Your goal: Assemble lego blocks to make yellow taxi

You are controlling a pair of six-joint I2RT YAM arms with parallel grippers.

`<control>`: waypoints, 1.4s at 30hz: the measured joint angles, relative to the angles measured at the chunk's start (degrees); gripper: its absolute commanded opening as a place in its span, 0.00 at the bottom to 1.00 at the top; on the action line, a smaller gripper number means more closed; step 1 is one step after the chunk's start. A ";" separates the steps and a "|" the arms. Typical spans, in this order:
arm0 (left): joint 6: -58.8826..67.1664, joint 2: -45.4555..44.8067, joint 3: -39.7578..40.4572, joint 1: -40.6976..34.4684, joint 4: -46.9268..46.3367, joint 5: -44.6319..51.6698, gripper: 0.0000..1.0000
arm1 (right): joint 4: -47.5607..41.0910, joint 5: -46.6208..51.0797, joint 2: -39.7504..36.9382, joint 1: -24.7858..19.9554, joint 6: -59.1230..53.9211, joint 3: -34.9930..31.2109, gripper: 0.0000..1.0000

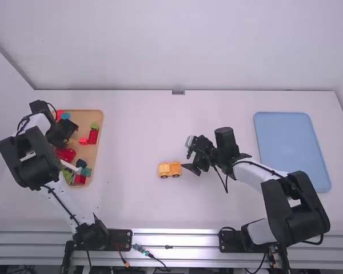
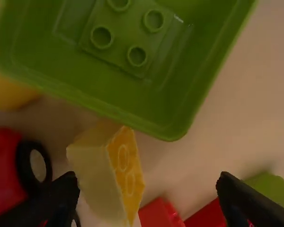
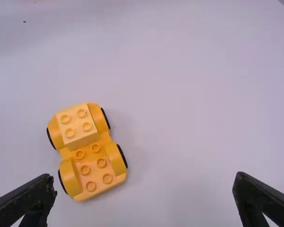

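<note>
At the left we see the tan tray [image 1: 94, 149] on the white surface [image 1: 131, 125], holding a jumble of red, teal, green and dark blue blocks. Our left hand [image 1: 68, 132] is over it, fingers spread. Between those fingers, in the left wrist view, we find a yellow block [image 2: 128, 165], its studded face turned sideways; near it are a red wheeled piece [image 2: 4, 165] and a green hollow piece [image 2: 146, 94] with four studs inside.

Around the middle of the surface sits the taxi body [image 1: 170, 169], upright on its wheels, its long axis running left to right in the high view. A pale yellow brick [image 3: 77, 125] tops its left end; we cannot tell which end is the front. Just right of it is our right hand [image 1: 188, 154], fingers spread with nothing between them. At the far right lies a blue tray [image 1: 291, 148].
</note>
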 measured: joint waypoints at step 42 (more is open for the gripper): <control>-0.70 0.02 -3.28 -1.33 3.69 -1.53 0.49 | -1.16 0.02 0.00 0.00 0.00 0.00 0.99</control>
